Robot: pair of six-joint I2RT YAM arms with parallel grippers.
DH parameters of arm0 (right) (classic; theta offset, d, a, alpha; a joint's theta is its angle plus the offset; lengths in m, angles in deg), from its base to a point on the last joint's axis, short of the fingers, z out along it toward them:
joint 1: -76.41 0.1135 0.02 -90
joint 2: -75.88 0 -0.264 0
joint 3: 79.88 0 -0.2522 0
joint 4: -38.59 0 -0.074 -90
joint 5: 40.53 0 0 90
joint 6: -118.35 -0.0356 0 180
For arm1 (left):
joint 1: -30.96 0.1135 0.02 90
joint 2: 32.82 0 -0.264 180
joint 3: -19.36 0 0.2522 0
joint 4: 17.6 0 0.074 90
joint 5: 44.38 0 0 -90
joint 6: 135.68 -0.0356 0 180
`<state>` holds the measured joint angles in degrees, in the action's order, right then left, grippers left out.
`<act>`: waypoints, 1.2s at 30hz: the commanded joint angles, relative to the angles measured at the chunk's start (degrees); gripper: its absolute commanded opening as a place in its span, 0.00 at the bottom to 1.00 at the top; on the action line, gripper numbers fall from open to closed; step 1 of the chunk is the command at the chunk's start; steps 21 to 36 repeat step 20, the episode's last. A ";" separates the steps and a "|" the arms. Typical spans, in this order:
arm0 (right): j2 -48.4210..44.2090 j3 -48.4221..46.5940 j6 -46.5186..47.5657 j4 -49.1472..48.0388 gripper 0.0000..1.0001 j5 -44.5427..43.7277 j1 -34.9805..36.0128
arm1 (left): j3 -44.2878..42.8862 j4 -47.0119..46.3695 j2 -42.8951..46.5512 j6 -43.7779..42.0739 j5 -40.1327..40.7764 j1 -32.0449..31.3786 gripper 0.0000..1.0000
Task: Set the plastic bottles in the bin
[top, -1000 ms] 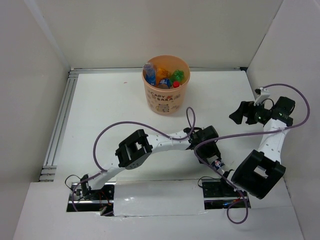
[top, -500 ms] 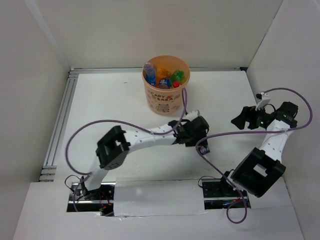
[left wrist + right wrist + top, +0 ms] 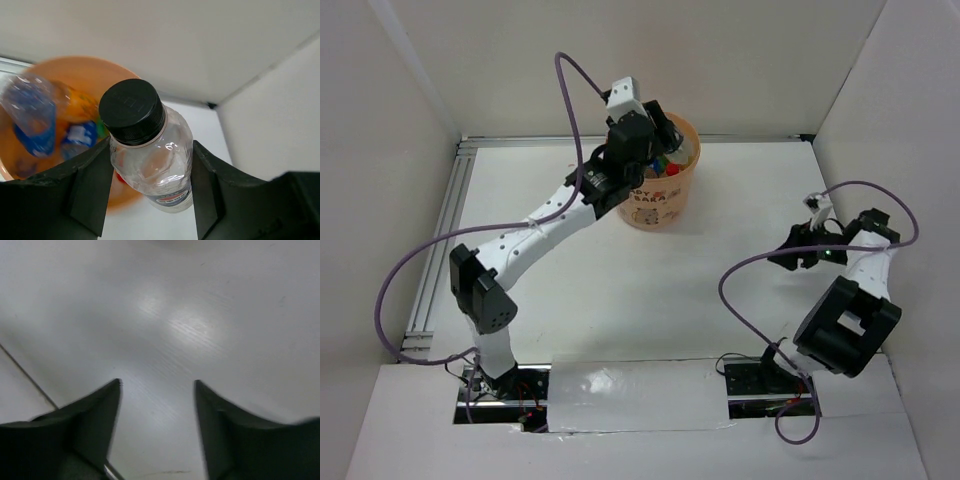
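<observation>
Clear plastic bottle [image 3: 155,165] with a black cap [image 3: 131,110] sits pinched in my left gripper [image 3: 150,172], jaws closed partway on its body, just over the edge of the bin [image 3: 75,62], where other bottles [image 3: 32,115] lie below my fingertips. I judge this the drop: reach slightly further over the rim, then release. My right gripper [image 3: 157,387] stands parted and empty over the table [image 3: 200,315], well apart; only the rim could catch.

One bin [image 3: 665,205], one black-capped bottle [image 3: 152,160], at least three other bottles [image 3: 35,115], two arms [image 3: 540,225].
</observation>
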<state>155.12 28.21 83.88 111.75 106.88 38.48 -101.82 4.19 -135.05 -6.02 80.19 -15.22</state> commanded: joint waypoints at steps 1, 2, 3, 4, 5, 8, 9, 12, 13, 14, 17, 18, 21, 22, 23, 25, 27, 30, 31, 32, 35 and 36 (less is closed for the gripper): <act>-5.57 2.41 -4.16 -3.99 0.82 -6.74 7.40 | -4.80 -0.50 -7.95 -3.00 5.70 4.76 0.39; -5.59 2.43 -4.20 -4.02 0.82 -6.78 8.83 | -4.82 -0.47 -7.98 -3.01 5.69 5.39 0.39; -8.46 3.12 -6.29 -8.03 0.89 -8.00 9.88 | -7.17 0.57 -9.20 -3.01 4.56 5.39 0.54; -9.97 3.74 -10.14 -9.89 0.96 -9.06 10.59 | -8.59 1.45 -11.38 -4.14 4.54 6.09 0.67; -11.29 4.27 -12.00 -11.65 1.00 -10.81 11.29 | -9.90 3.90 -12.10 -4.15 4.54 6.09 0.88; -13.76 4.89 -18.69 -16.67 1.00 -13.98 11.30 | -9.93 2.45 -10.72 -6.86 5.07 6.09 1.00; -13.76 4.89 -19.83 -17.29 1.00 -15.12 11.30 | -9.05 1.21 -9.57 -8.09 4.29 5.49 1.00; -14.37 4.27 -28.26 -21.93 1.00 -21.95 11.30 | -5.46 -2.74 -3.71 -15.56 3.49 3.12 1.00; -15.08 4.27 -30.46 -23.17 1.00 -24.08 11.30 | -3.78 -3.54 -1.76 -17.75 1.92 2.32 1.00; -15.08 4.27 -31.44 -23.88 1.00 -25.49 11.30 | -1.85 -4.16 0.44 -21.08 1.12 1.53 1.00; -17.62 5.50 -29.95 -25.64 1.00 -24.90 9.73 | 10.00 -5.40 11.33 -22.43 -3.88 -0.23 1.00; -18.24 6.29 -29.95 -26.34 1.00 -24.89 9.72 | 13.69 -5.40 14.58 -21.74 -5.37 -0.23 1.00; -19.48 7.00 -31.01 -27.57 1.00 -23.31 8.15 | 26.86 -7.93 25.87 -19.72 -7.75 -0.23 1.00; -19.48 7.00 -31.01 -27.57 1.00 -23.31 8.15 | 26.86 -7.93 25.87 -19.72 -7.75 -0.23 1.00; -19.48 7.00 -31.01 -27.57 1.00 -23.31 8.15 | 26.86 -7.93 25.87 -19.72 -7.75 -0.23 1.00; -19.48 7.00 -31.01 -27.57 1.00 -23.31 8.15 | 26.86 -7.93 25.87 -19.72 -7.75 -0.23 1.00; -19.48 7.00 -31.01 -27.57 1.00 -23.31 8.15 | 26.86 -7.93 25.87 -19.72 -7.75 -0.23 1.00; -19.48 7.00 -31.01 -27.57 1.00 -23.31 8.15 | 26.86 -7.93 25.87 -19.72 -7.75 -0.23 1.00; -19.48 7.00 -31.01 -27.57 1.00 -23.31 8.15 | 26.86 -7.93 25.87 -19.72 -7.75 -0.23 1.00; -19.48 7.00 -31.01 -27.57 1.00 -23.31 8.15 | 26.86 -7.93 25.87 -19.72 -7.75 -0.23 1.00; -19.48 7.00 -31.01 -27.57 1.00 -23.31 8.15 | 26.86 -7.93 25.87 -19.72 -7.75 -0.23 1.00; -19.48 7.00 -31.01 -27.57 1.00 -23.31 8.15 | 26.86 -7.93 25.87 -19.72 -7.75 -0.23 1.00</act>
